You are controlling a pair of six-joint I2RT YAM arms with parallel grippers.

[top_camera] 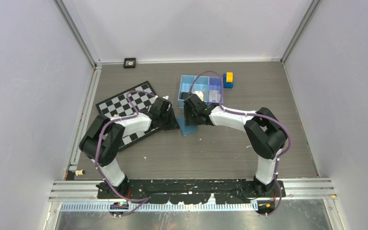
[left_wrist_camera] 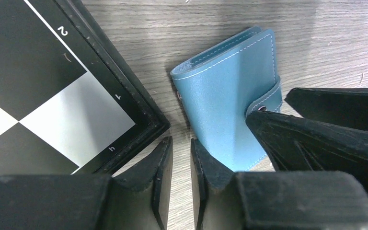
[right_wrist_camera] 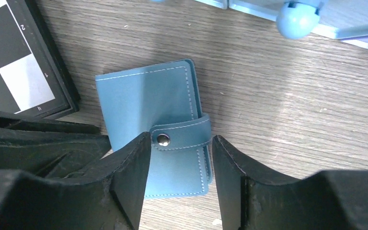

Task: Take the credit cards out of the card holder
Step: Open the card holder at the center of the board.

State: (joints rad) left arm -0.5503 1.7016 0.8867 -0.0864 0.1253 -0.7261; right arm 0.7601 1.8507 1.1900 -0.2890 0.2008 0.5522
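Note:
The blue card holder (top_camera: 187,128) lies flat on the wooden table between the two arms, folded shut. Its strap is fastened by the round snap button (right_wrist_camera: 162,139). The credit cards are hidden. My right gripper (right_wrist_camera: 182,136) is open right over the holder (right_wrist_camera: 148,100), one finger on each side of the strap. My left gripper (left_wrist_camera: 181,141) sits low at the fold edge of the holder (left_wrist_camera: 230,96). Its jaws stand a narrow gap apart with only bare table between them. In the top view both grippers (top_camera: 172,122) (top_camera: 189,117) meet over the holder.
A chessboard (top_camera: 124,103) lies left of the holder, its corner (left_wrist_camera: 143,124) close to my left fingers. A blue three-compartment tray (top_camera: 200,88) stands just behind the holder, with a yellow-and-blue block (top_camera: 228,79) to its right. A small black object (top_camera: 130,63) sits by the back wall.

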